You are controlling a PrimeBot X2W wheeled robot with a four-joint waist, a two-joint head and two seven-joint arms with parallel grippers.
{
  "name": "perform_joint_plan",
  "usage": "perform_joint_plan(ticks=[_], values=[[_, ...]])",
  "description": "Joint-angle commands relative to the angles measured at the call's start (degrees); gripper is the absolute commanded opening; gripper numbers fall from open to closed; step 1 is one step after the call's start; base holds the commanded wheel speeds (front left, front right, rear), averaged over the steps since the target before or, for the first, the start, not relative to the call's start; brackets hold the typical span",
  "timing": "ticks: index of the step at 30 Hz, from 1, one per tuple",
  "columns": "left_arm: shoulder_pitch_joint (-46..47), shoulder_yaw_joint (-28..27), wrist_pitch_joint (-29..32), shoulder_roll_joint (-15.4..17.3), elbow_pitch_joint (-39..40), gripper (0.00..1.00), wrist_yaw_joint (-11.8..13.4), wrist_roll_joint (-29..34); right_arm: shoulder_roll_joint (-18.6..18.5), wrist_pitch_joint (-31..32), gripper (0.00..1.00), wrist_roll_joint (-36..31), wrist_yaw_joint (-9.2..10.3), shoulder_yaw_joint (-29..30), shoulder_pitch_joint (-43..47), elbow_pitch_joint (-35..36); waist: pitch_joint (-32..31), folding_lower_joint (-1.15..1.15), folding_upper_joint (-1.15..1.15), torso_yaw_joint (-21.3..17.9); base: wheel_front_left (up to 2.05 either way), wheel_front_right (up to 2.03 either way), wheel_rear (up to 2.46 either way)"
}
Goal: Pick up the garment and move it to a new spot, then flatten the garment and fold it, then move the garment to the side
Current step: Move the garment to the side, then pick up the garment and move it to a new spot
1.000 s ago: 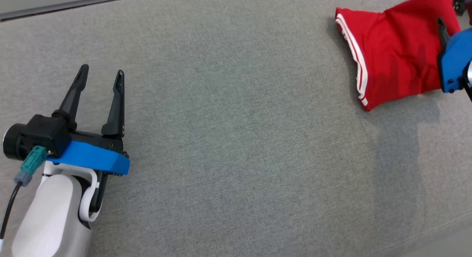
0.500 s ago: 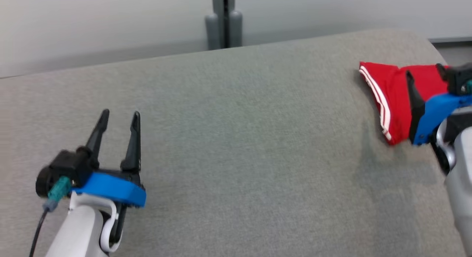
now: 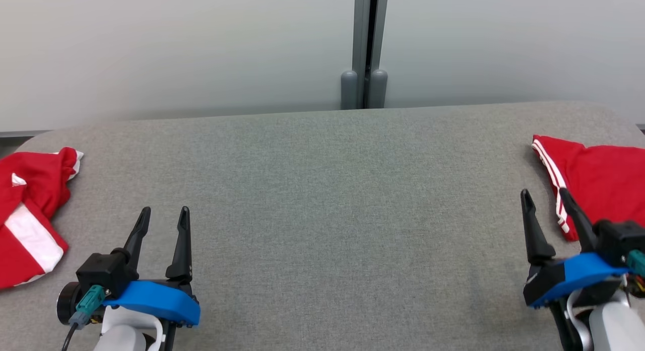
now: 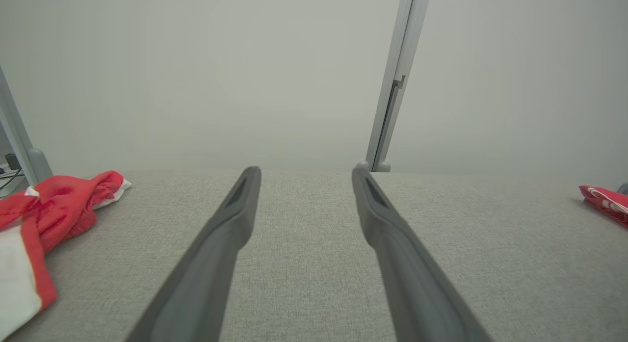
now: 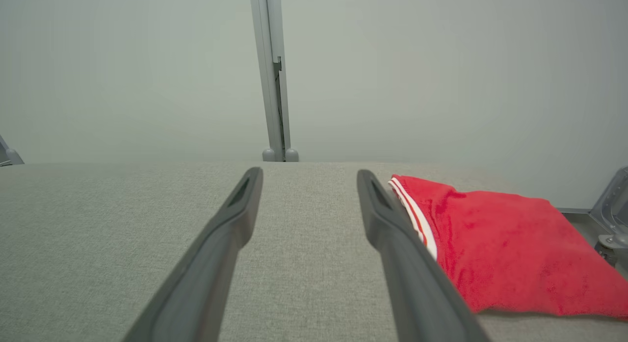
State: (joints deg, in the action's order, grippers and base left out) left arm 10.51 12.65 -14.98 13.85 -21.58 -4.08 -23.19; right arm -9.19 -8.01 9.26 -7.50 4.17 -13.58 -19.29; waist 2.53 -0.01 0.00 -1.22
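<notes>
Head view: left gripper and right gripper both gape wide over the grey surface; the folded red garment, white-striped, lies beside the right one.

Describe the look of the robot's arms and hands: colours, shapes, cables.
The left hand and right hand each have two long, tapering black fingers on a blue mount. A teal plug with a dark cable enters the left's black block. The forearm is white and rounded.
</notes>
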Motion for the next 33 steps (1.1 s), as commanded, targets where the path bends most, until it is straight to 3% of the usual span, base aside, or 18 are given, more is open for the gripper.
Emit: perform_joint_plan(ticks=[1, 9, 21, 28, 33], values=[[-0.6, -0.3, -0.2, -0.3, 0.1, 1.0, 0.0, 0.3, 1.0, 0.6, 1.0, -0.5, 0.01, 0.7, 2.8, 2.4, -0.4, 0.01, 0.0, 0.3, 0.0, 0.0, 0.0], [-2.4, -2.1, -0.3, -0.9, 0.0, 1.0, -0.2, 0.8, 4.9, 2.7, 1.0, -1.3, 0.01, 1.7, 10.4, 11.1, -1.6, 0.01, 0.0, 0.4, 0.0, 0.0, 0.0], [-2.2, -3.4, -0.3, -1.6, 0.0, 1.0, -0.6, 2.0, 5.9, 3.4, 1.0, -1.2, 0.01, 1.5, 10.9, 12.6, -1.0, 0.01, 0.0, -0.2, 0.0, 0.0, 0.0], [-1.8, -3.3, -0.3, -1.8, -0.1, 1.0, -1.1, 2.5, 6.1, 3.6, 1.0, -1.4, 0.01, 2.0, 10.9, 12.8, -0.8, 0.01, 0.0, 2.0, 0.0, 0.0, 0.0], [-1.5, -3.6, -0.3, -1.9, -0.1, 1.0, -1.3, 2.8, 6.1, 3.3, 1.0, -1.6, 0.01, 2.1, 11.3, 12.6, -1.0, 0.01, 0.0, 6.5, 0.0, 0.0, 0.0]])
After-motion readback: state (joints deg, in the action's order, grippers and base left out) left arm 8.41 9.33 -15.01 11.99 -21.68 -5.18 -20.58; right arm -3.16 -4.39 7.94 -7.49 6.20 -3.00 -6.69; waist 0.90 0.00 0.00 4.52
